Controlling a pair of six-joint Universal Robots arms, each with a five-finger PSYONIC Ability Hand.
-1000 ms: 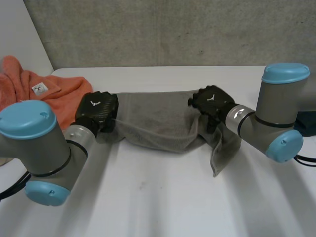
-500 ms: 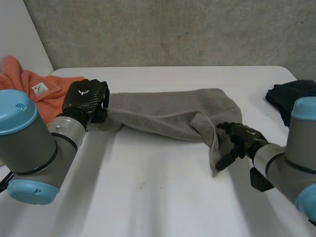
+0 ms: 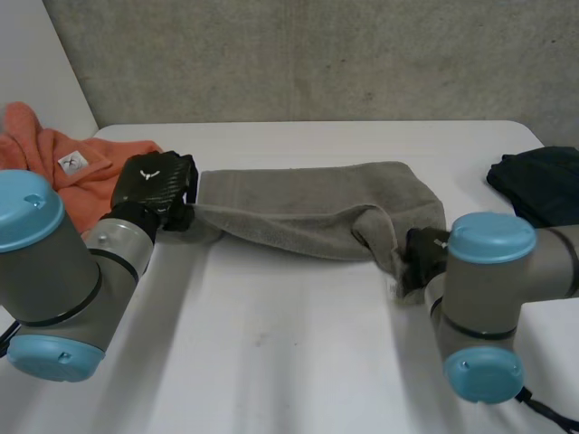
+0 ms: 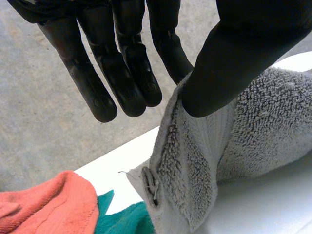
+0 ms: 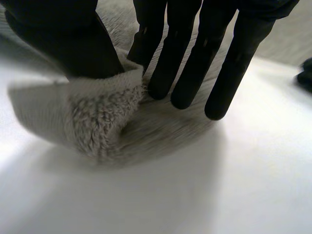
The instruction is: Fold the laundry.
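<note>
Nearest on the white table (image 3: pixel 289 362), the right arm (image 3: pixel 484 298) has swung in front of its own right hand (image 5: pixel 183 63). Half a second ago that hand hung open just right of the dangling near-right corner of the grey terry towel (image 3: pixel 298 208). Now its thumb presses the corner against its straight fingers, a narrow pinch low at the tabletop. A second ago it was up on the towel's far-right edge instead, so it has let go there and re-gripped lower down. This looks like a regrasp that gives the robot a true corner to work from before any fold.

The towel lies stretched left to right across the middle of the table, bunched along its near edge. Its right end droops toward the right hand.

At the towel's left end, the left hand (image 3: pixel 156 183) keeps its hold: the thumb clamps the hemmed edge against the nearest finger, and the other fingers stay straight and spread. It has drifted slightly leftward since the earlier frames.

Farther off, an orange terry towel (image 3: pixel 63 167) is heaped at the far left, with a teal cloth (image 4: pixel 126 222) beside it. A dark crumpled garment (image 3: pixel 543 181) sits at the far right.
</note>
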